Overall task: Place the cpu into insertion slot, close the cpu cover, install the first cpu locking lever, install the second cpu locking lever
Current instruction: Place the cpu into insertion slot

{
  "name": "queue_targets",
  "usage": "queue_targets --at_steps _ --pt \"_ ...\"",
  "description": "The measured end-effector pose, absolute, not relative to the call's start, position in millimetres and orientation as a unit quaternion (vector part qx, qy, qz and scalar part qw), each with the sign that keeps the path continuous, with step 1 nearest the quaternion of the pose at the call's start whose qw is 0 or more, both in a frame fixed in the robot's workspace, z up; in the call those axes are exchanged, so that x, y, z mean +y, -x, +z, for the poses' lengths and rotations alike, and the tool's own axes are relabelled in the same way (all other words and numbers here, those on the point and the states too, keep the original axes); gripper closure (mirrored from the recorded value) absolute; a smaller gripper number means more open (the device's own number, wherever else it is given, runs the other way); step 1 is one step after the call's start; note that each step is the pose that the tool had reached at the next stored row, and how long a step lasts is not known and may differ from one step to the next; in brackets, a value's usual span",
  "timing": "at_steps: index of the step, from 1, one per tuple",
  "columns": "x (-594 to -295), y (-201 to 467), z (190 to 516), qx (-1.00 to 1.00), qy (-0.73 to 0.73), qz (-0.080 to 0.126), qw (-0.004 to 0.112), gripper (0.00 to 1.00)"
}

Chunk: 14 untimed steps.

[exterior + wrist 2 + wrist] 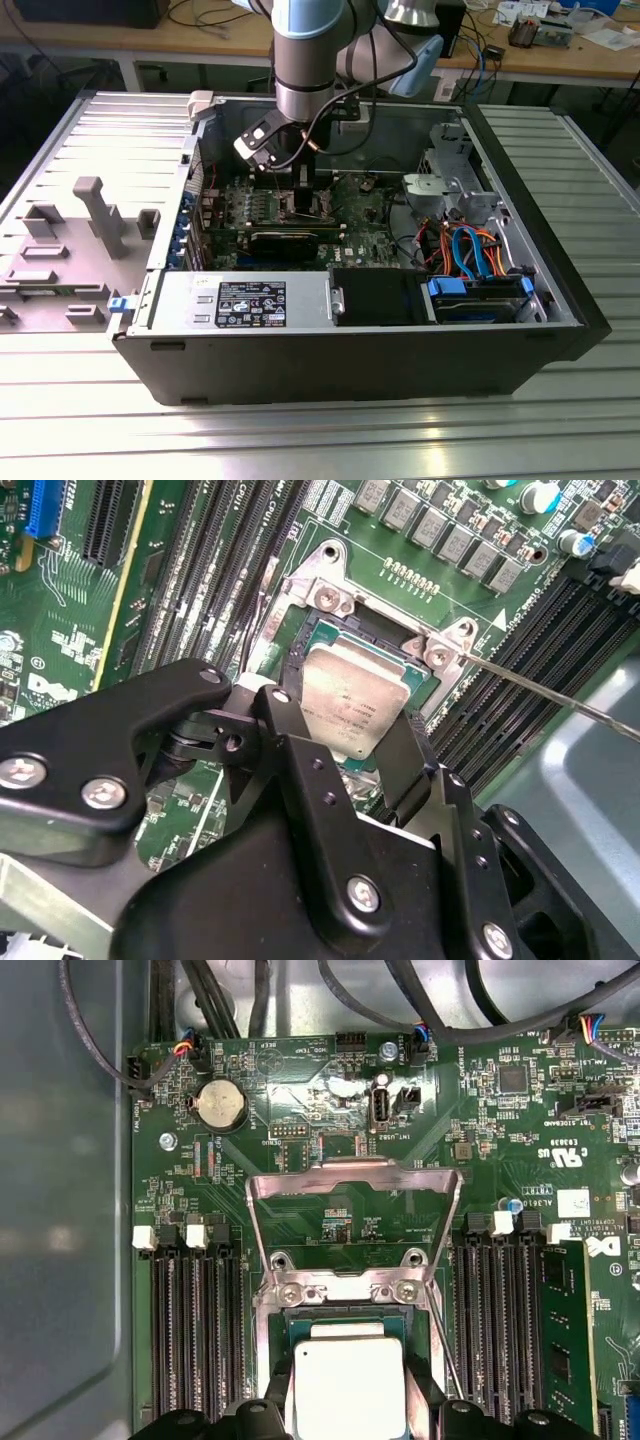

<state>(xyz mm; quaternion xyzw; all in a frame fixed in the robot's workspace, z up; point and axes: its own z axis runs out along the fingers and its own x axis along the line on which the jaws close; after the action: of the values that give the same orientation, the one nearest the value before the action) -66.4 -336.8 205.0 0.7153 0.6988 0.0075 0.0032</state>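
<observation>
PC case [350, 365] is lying open on its side mid-bench [320, 440]; motherboard [500, 1160] is sitting flat inside; pincer [352, 1412] is reaching down over the board's middle, fingers [295, 745] gripping two opposite edges of the cpu [352, 695]; cpu cover [355, 1172] is standing swung open; cpu is sitting squarely over the insertion slot [335, 630]; can't tell if it's fully seated.

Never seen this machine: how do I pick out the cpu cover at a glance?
Inside the open computer case, find the green motherboard and its two banks of long black memory slots. Between them, the cpu cover is the thin silvery frame standing open beside the cpu, the only plate with a large square window.
</observation>
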Motion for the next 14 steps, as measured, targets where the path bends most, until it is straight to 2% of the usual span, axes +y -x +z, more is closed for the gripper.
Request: queue_targets --at_steps 14 --pt "-336.8 66.2 203.0 0.693 -0.721 0.007 0.003 0.47"
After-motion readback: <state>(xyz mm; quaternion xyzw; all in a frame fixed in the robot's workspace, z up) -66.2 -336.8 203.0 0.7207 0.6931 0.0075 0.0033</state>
